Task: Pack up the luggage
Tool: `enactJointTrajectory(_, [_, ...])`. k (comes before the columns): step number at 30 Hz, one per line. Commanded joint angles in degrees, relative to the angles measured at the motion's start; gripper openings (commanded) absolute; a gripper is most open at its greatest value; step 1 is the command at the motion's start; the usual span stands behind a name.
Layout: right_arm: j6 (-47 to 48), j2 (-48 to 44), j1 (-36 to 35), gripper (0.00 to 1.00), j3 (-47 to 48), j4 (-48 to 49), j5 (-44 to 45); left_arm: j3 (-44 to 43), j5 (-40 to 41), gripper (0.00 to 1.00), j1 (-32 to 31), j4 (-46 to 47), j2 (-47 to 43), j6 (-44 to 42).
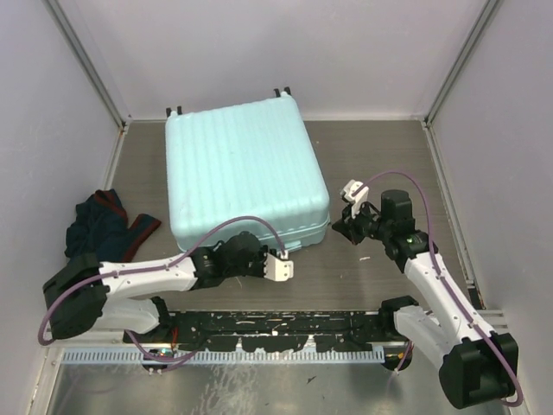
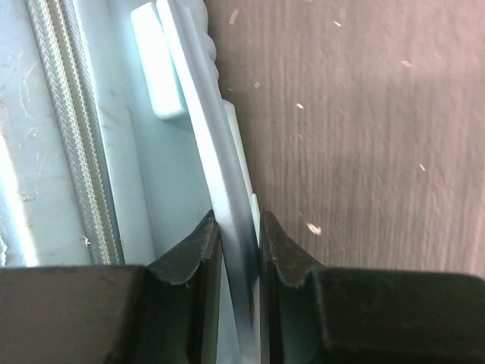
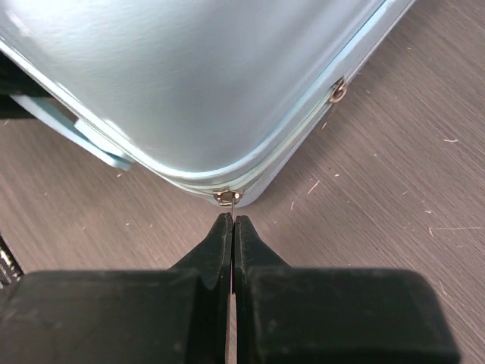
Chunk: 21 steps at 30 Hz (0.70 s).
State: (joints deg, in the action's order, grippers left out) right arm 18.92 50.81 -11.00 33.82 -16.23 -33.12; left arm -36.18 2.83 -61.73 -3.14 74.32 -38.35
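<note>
Left gripper [image 2: 241, 235] is clamped on the flat pale carry handle [image 2: 216, 144] at the luggage's near edge, one black finger on each face of the strap. The zip track runs just left of it in the wrist view.

Right gripper [image 3: 233, 221] has its jaws fully together, pinched on the thin zip pull [image 3: 228, 199] at the rounded near-right corner of the case. Its tips sit just short of the shell. A second slider [image 3: 337, 91] is further along the same zip line.

Luggage [image 1: 246, 164] is closed and lies flat on the wood-grain table [image 1: 389, 156], ribbed shell up, in the centre-left. It sits just beyond the left gripper and to the left of the right one.

Wheel end points at the back wall and handle end faces the arm bases. Ribs and long axis run near–far, slightly skewed, with the near end shifted right.

Dark blue and red garment [image 1: 104, 226] is bunched on the table left of the case, apart from it.
</note>
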Motion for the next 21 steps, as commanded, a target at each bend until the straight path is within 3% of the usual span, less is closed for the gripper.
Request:
enactJointTrajectory(1, [7.80, -3.90, 4.56, 0.00, 2.24, -1.49, 3.27, 8.25, -6.00, 0.00, 0.39, -19.12, -7.83, -14.20])
enactJointTrajectory(9, [7.06, -2.96, 6.52, 0.00, 3.85, 0.11, -1.77, 13.59, -12.70, 0.00, 1.79, -27.04, -19.49, -23.31])
enactJointTrajectory(16, [-6.85, 5.86, 6.57, 0.01, 2.80, 16.80, -0.60, 10.42, -13.59, 0.00, 3.07, -28.99, -16.47, -23.63])
enactJointTrajectory(21, [-11.45, 11.67, 6.48, 0.01, 5.54, 22.01, -1.86, 8.38, -14.71, 0.00, 4.34, -29.80, -16.50, -23.99])
